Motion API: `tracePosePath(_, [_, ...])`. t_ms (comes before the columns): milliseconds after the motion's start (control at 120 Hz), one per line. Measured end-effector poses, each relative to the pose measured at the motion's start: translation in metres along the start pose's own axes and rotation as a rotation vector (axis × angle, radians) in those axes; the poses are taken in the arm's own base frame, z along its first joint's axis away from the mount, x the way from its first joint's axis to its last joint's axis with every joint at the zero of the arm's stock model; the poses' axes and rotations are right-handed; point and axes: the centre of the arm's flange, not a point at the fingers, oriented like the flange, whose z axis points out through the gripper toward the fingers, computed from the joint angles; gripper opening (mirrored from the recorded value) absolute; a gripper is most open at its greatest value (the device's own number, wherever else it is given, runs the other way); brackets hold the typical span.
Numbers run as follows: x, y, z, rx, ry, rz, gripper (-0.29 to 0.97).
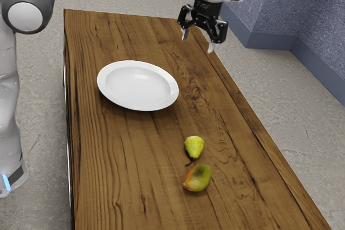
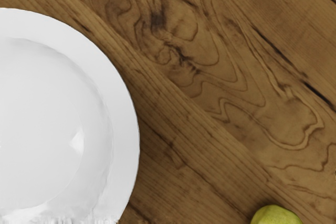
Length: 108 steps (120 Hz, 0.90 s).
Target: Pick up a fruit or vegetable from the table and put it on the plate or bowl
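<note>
A white plate (image 1: 137, 85) lies on the wooden table (image 1: 124, 160), toward the exterior view's left of centre, with nothing on it. Two fruits rest nearer the front: a green pear (image 1: 194, 146) and, just in front of it, a red-green mango (image 1: 198, 178). My black gripper (image 1: 199, 41) hangs open and holds nothing, high above the table's far right part, just right of the plate and behind the fruits. In the wrist view the plate (image 2: 63, 124) sits beside bare wood, and the top of the pear (image 2: 275, 215) peeks in at the edge.
The table's right edge (image 1: 253, 117) runs close below the gripper, with grey floor beyond. A blue-grey wall (image 1: 307, 14) stands at the far right. The arm's white base (image 1: 11, 106) rises at the exterior view's left.
</note>
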Motion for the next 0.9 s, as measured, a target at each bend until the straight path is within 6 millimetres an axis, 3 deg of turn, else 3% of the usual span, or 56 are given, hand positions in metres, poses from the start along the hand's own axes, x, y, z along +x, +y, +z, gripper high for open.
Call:
tracePosePath(217, [-0.014,0.009,-0.004,0.009,-0.016,-0.398,0.68])
tracePosePath(408, [-0.027,0.045,0.01,-0.031,-0.075,-0.367,0.68])
tracePosePath(475, [-0.029,0.065,0.03,-0.031,-0.128,-0.306,0.68])
tracePosePath(550, [-0.048,0.116,0.049,-0.05,-0.177,-0.183,0.68])
tracePosePath(608, [-0.049,0.143,0.064,-0.067,-0.204,-0.126,0.68])
tracePosePath(750, [-0.041,0.166,0.11,-0.062,-0.283,-0.068,0.68])
tracePosePath(900, [-0.08,0.181,0.159,-0.045,-0.354,0.008,0.68])
